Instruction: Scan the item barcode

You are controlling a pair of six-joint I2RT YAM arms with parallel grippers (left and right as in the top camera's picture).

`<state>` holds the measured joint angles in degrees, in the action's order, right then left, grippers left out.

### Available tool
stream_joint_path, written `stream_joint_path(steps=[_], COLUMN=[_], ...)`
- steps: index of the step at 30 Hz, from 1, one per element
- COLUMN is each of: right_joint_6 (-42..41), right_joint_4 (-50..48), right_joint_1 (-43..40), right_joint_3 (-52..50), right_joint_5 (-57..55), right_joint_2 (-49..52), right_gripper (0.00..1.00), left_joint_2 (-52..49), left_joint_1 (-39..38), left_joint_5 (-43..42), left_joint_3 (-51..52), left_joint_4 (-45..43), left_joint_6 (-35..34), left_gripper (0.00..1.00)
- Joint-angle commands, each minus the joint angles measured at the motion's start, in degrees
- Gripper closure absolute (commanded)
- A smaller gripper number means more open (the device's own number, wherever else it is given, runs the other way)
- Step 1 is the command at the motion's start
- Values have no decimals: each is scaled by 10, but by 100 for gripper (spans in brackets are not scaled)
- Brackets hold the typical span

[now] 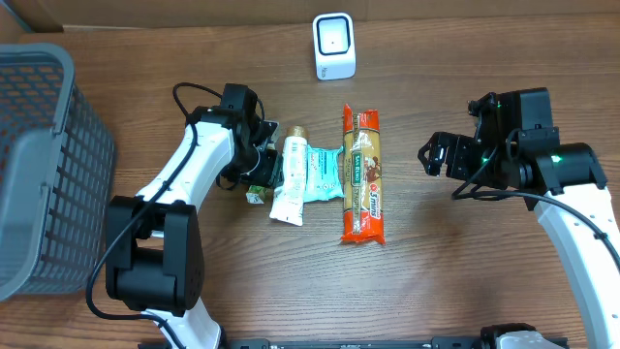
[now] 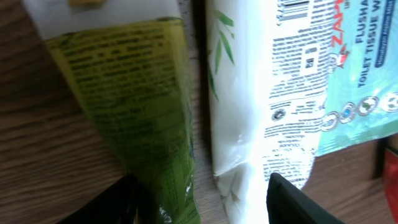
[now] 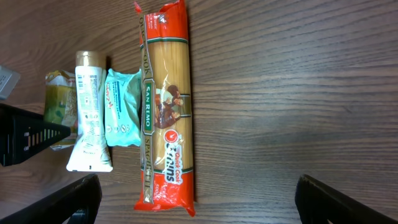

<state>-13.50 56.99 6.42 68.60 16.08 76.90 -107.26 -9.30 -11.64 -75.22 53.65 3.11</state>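
Green packet (image 2: 137,106), left hand (image 2: 199,191) partly open over it, holding nothing

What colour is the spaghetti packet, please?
The spaghetti packet is orange-red with a clear window of yellow pasta; clearest in the right wrist view.

The long plastic spaghetti packet (image 1: 363,174) is orange-red, the flat wipes pack (image 1: 325,174) teal, the plastic tube (image 1: 289,184) white, the bench (image 1: 455,271) brown wood grain.

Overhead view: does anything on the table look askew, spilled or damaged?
Nothing looks spilled or damaged. Only the white tube lies slightly askew, its flat end angled away from the wipes pack beside it; the spaghetti pack lies straight.
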Motion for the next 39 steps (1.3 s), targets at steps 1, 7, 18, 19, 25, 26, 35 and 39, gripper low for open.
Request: stream_joint_path(steps=[1,7,18,19,25,26,35,39], right_joint_6=[0,0,-30,-30,-30,-29,-30,-43], right_joint_4=[-3,-3,-10,-10,-9,-9,-12,-18], right_joint_1=[3,3,3,3,4,4,25,74], right_joint_3=[-2,-2,-2,-2,-4,-4,-4,-4], right_joint_5=[4,5,28,30,37,38,30,-25], right_joint_2=[-2,-2,-2,-2,0,1,48,68], right_gripper=[0,0,0,0,0,0,0,0], left_joint_2=[13,13,13,13,13,13,12,12], left_joint_1=[2,23,45,45,46,46,49,77], left_joint_5=[-31,-30,17,17,47,64,150,125], left_joint_3=[-25,-199,-509,-522,-571,-571,-570,-570], left_joint_4=[16,115,262,268,283,279,277,278], left_joint_6=[-26,-38,-36,-36,-35,-35,18,19], left_gripper=[42,42,5,4,0,0,0,0])
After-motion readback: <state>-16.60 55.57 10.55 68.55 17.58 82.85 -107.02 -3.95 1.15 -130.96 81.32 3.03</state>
